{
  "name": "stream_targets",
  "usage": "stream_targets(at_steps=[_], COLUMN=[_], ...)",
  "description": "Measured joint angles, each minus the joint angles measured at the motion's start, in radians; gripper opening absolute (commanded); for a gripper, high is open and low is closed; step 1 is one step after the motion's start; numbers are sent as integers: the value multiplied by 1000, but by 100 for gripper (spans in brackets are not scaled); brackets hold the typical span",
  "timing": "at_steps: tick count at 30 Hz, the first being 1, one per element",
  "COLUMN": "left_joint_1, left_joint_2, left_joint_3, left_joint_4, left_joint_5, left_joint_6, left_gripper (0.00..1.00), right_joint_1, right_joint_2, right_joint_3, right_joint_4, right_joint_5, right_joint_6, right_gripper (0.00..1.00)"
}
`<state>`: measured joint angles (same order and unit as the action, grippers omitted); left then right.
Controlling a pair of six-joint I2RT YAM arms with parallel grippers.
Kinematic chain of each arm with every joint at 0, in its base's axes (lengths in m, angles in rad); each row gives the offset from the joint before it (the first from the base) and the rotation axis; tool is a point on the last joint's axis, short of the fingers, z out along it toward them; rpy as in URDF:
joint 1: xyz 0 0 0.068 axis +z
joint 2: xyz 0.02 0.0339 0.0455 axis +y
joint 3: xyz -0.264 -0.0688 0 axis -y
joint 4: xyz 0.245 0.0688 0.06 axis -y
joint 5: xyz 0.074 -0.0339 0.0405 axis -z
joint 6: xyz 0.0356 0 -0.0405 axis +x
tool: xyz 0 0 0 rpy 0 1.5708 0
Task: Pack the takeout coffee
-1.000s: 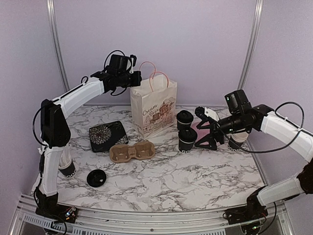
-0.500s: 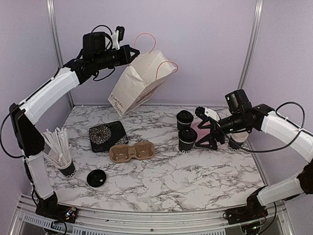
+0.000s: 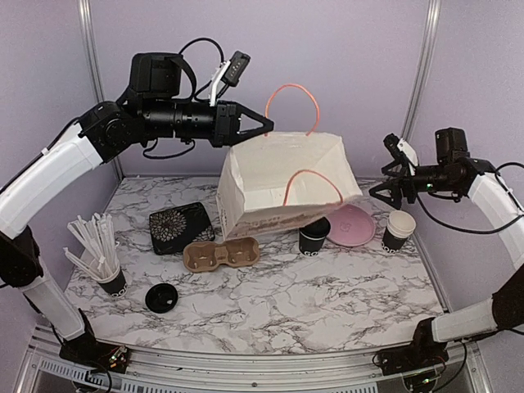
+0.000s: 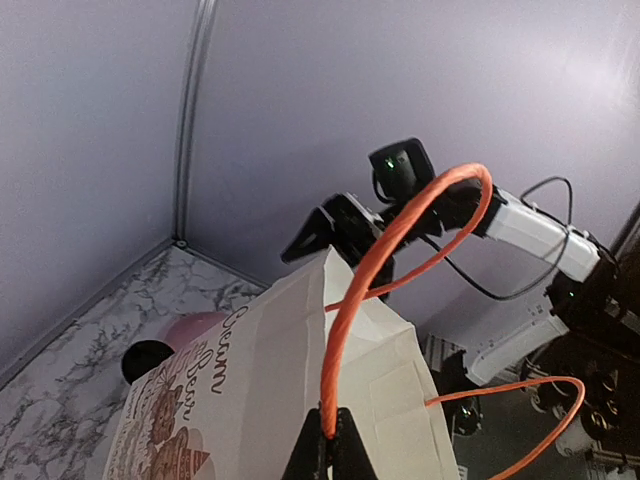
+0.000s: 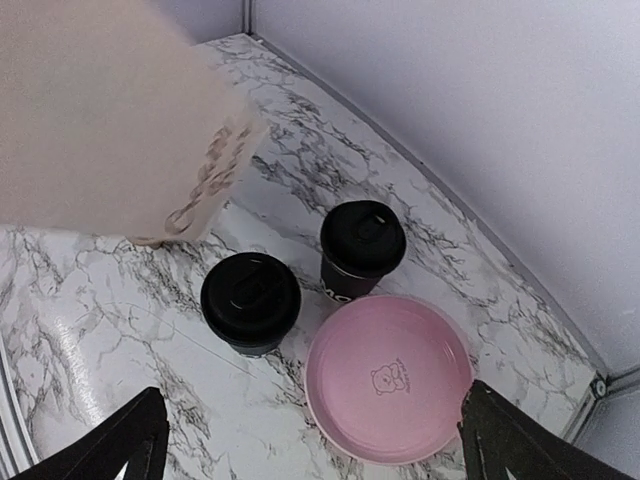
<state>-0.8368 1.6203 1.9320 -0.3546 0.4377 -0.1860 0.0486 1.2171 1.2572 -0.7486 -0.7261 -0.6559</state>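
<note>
The left gripper point(image 3: 268, 128) is closed on one orange handle point(image 4: 400, 250) of the paper bag point(image 3: 278, 184). One second ago the bag stood upright on the marble table point(image 3: 327, 311), behind the cardboard cup carrier point(image 3: 221, 252). Half a second ago it was lifted and leaning to the right. Now it hangs higher and more to the right, tipped nearly on its side.

The two coffee cups with lids stand at the same place, next to the pink plate point(image 5: 390, 375). From the top camera only the front cup point(image 3: 313, 236) shows, because the bag covers the rear cup point(image 5: 362, 245).

The right gripper point(image 3: 386, 173) has its jaws wide open and holds nothing. Before, it was low beside the front cup; now it has pulled back and up, to the right of the plate.
</note>
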Motion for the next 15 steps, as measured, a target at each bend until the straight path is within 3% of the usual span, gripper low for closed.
stream_targets(at_steps=[5,15], left_joint_1=[-134,-204], left_joint_2=[-5,26], left_joint_3=[-70,-137], left_joint_4=[-91,-145], left_joint_5=[82,122], left_joint_6=[51,114], left_gripper=[0,0], right_joint_1=[-163,-177], right_joint_2=[42,41], right_joint_3=[13,7], right_joint_4=[8,32], right_joint_5=[-53,-129], right_joint_6=[43,77], right_gripper=[99,98])
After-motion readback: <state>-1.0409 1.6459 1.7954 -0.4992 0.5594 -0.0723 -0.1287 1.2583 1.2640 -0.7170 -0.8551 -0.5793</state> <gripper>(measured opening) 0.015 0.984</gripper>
